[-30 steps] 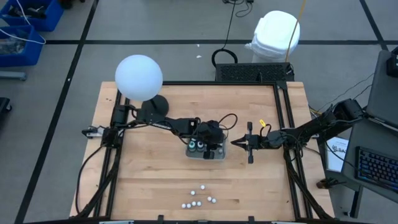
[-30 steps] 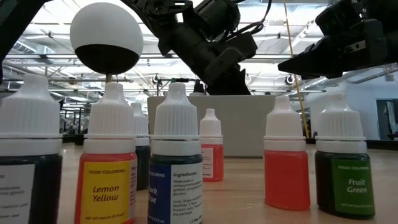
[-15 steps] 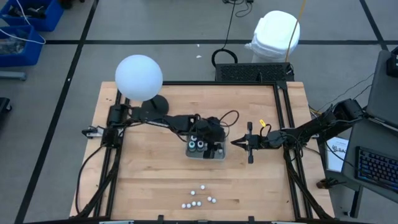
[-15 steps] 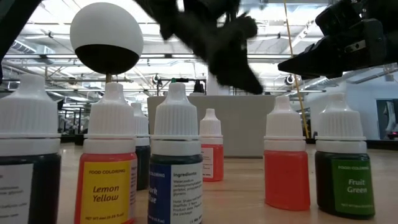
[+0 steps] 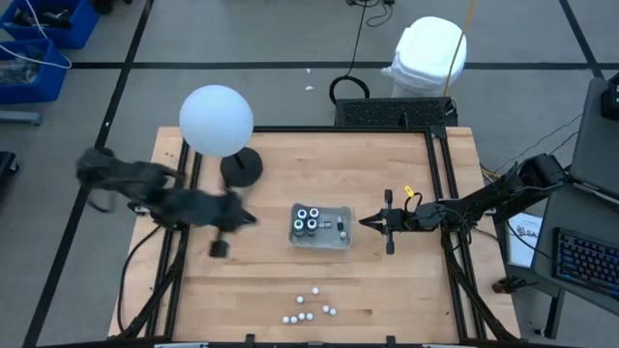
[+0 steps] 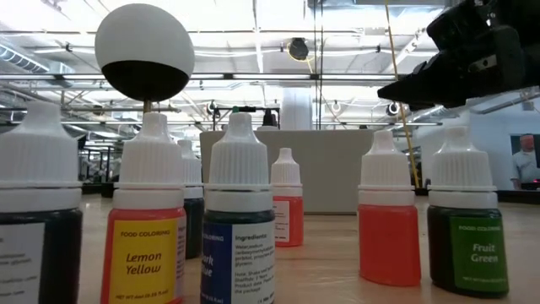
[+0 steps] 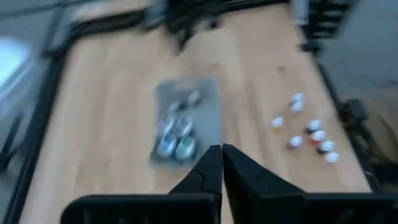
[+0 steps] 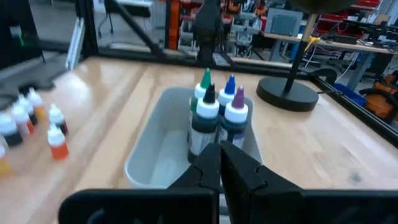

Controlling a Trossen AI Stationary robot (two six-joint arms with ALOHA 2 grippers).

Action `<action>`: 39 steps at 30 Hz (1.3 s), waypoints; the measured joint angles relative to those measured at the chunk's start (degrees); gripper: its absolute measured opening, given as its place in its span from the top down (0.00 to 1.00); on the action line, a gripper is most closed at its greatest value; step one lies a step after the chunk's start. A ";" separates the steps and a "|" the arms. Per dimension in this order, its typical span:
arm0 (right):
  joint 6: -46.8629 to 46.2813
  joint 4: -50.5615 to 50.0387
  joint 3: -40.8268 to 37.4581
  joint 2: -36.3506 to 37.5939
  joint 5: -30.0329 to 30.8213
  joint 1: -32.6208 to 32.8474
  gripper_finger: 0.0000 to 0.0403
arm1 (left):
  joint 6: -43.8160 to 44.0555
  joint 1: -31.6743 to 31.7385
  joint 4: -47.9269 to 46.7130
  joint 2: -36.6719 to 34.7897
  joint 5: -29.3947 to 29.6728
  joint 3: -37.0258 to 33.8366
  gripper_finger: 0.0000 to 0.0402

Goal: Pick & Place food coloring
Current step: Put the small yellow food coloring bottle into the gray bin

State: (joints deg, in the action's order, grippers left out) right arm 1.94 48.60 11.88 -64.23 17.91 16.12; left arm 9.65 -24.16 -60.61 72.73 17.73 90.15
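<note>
The left tool (image 5: 221,247), fingers together and empty, hangs over the bench (image 5: 261,290) near its left edge. Four food coloring bottles (image 5: 308,220) stand upright, caps up, in the tray's (image 5: 337,238) left end; more (image 5: 308,307) stand upright near the front edge. The right tool (image 5: 366,221), fingers together, waits just right of the tray.

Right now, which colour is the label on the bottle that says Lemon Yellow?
The label is yellow with dark red lettering, on a white-capped bottle; the low view shows it best.
</note>
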 joint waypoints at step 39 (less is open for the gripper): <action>0.52 -7.11 10.80 -0.50 -1.53 2.90 1.00 | -6.36 -1.36 91.26 -18.73 8.20 -83.93 0.94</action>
State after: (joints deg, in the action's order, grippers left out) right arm 2.46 41.49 22.68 -64.73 16.38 19.01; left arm 3.29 -25.52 30.65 54.00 25.93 6.22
